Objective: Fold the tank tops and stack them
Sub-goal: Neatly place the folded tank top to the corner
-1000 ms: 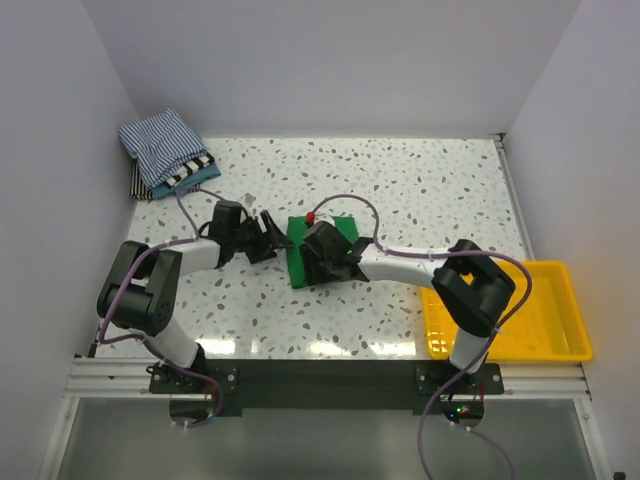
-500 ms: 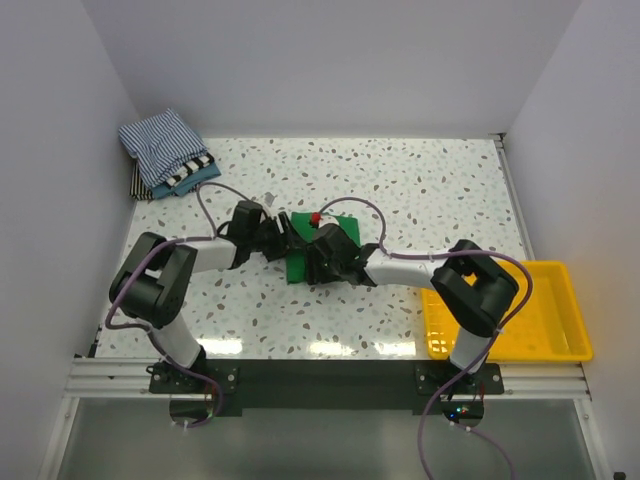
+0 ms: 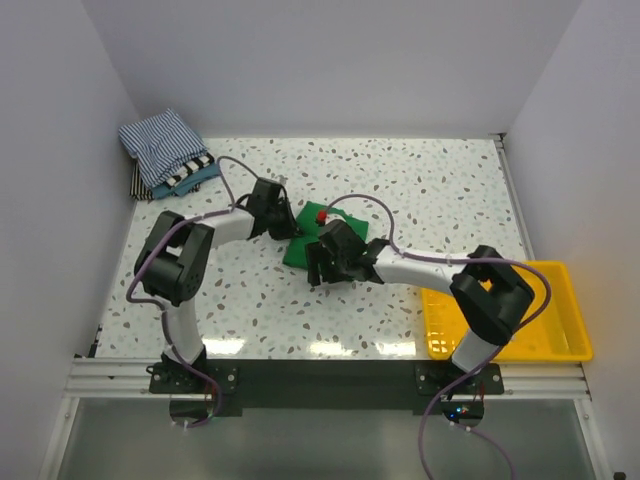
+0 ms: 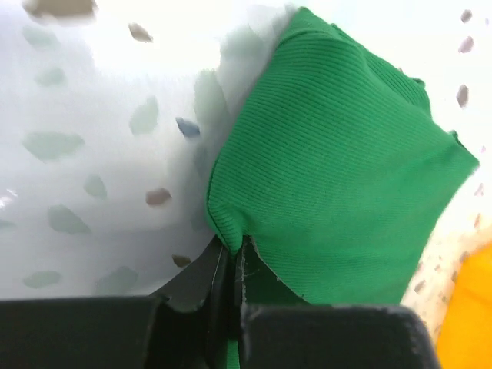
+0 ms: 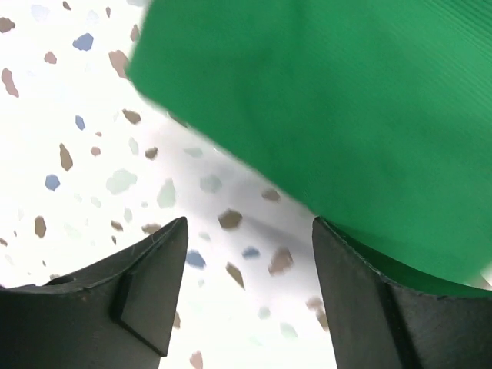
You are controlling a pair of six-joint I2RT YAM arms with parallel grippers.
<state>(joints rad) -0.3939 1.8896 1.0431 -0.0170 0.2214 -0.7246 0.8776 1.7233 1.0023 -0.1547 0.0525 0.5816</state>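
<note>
White arms (image 3: 415,268), black joints (image 3: 487,300), purple cables (image 3: 362,197)

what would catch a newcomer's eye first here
The bright green tank top in the middle of the table: the left fingers pinch its edge, the right fingers stand open beside it. Then the blue-striped pile in the far-left corner and the yellow tray near right.

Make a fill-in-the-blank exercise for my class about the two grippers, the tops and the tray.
1. The left gripper is ____ on an edge of the green tank top.
2. The right gripper, fingers apart, holds ____.
3. The striped tank top lies in the far ____ corner.
4. The tray on the right is coloured ____.
Missing words: shut, nothing, left, yellow.
</note>
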